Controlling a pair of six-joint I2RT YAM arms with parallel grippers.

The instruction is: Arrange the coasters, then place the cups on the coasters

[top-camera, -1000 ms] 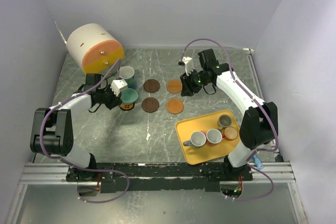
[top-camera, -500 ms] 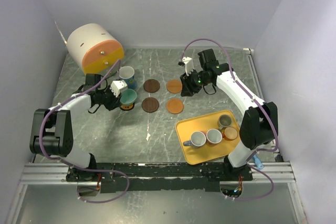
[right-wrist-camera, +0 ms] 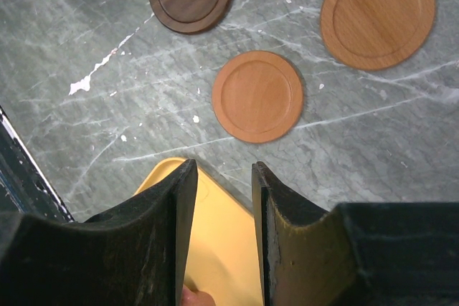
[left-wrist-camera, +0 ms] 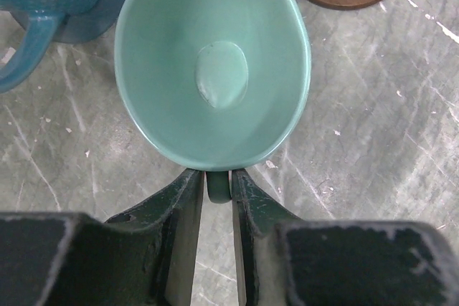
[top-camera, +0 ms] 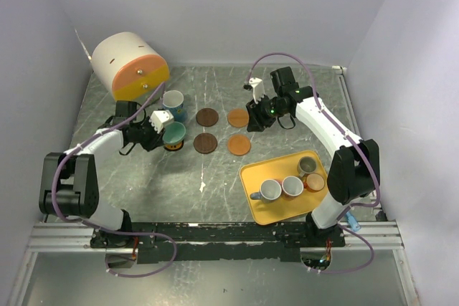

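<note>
The left gripper (left-wrist-camera: 216, 177) brackets the teal cup's (left-wrist-camera: 215, 62) thin handle with narrow jaws; whether they pinch it I cannot tell. The smooth, glazed cup sits on a dark-centred coaster (top-camera: 172, 147), apparently its intended spot. The right gripper (right-wrist-camera: 221, 170) hangs open and empty over the veined grey surface (right-wrist-camera: 86, 48), near flat, rimmed wooden coasters (right-wrist-camera: 258, 96).

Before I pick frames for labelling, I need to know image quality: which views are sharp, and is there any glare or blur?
Top external: soft, even light, no glare on the table, only faint shadows. Left wrist: teal cup sharp, though its rim looks oval; the fingers are dark and soft. Right wrist: orange coaster crisp, fingers dark, slightly blurred.
</note>
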